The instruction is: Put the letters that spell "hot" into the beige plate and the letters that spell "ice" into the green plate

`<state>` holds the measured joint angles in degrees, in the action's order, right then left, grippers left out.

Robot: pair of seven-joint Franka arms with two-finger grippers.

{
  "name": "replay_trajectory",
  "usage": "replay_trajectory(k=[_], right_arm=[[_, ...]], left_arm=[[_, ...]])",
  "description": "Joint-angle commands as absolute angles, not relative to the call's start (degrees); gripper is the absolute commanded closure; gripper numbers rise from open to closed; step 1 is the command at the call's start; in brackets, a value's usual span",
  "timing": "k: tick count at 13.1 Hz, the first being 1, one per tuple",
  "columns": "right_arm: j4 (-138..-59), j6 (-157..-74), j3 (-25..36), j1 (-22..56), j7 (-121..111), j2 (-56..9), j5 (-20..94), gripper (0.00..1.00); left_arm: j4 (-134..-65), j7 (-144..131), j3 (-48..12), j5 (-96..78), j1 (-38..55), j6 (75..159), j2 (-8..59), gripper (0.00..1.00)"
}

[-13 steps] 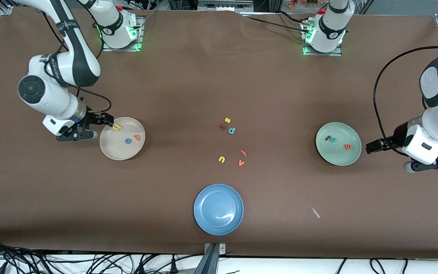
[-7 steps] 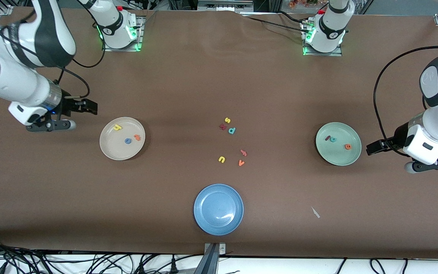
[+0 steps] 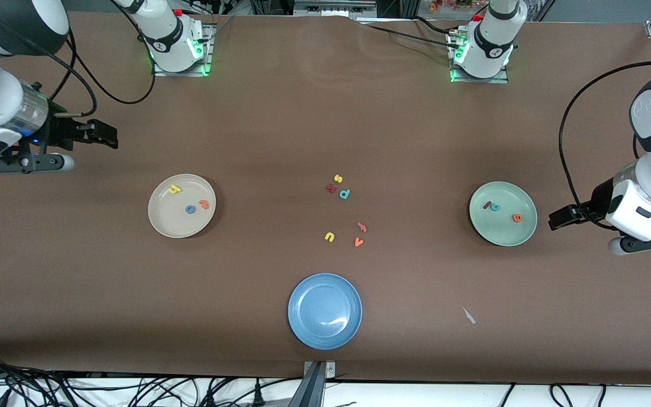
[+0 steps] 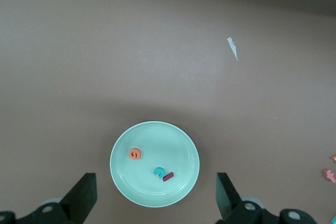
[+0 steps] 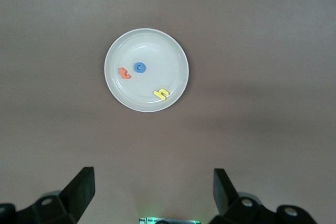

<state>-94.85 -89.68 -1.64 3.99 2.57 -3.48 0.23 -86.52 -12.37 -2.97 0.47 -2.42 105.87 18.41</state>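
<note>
Blue plate (image 3: 325, 311) only in front view, both arms' jaws apart, empty

You can't see either arm's upper links past the front view's edges, and the pink letter (image 3: 362, 227) is too small to read.

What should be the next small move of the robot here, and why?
Probably none beyond parking: the yellow h, blue ring-shaped o and orange t lie in the round beige plate; the dark red i, teal c and orange e in the pale green plate.
</note>
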Motion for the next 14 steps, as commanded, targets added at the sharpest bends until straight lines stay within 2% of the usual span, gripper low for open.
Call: replay_trajectory(k=[1, 14], right_arm=[[-93.78, -88.07, -0.44, 5.10, 3.43, -1.33, 1.41, 0.00], [-93.69, -88.86, -0.18, 5.01, 3.25, -0.97, 1.14, 0.00]], left_arm=[[-86.57, -11.08, -2.64, 0.09, -2.11, 106.08, 17.84, 0.01], [-86.75, -11.07, -2.64, 0.18, -2.02, 106.08, 17.84, 0.01]])
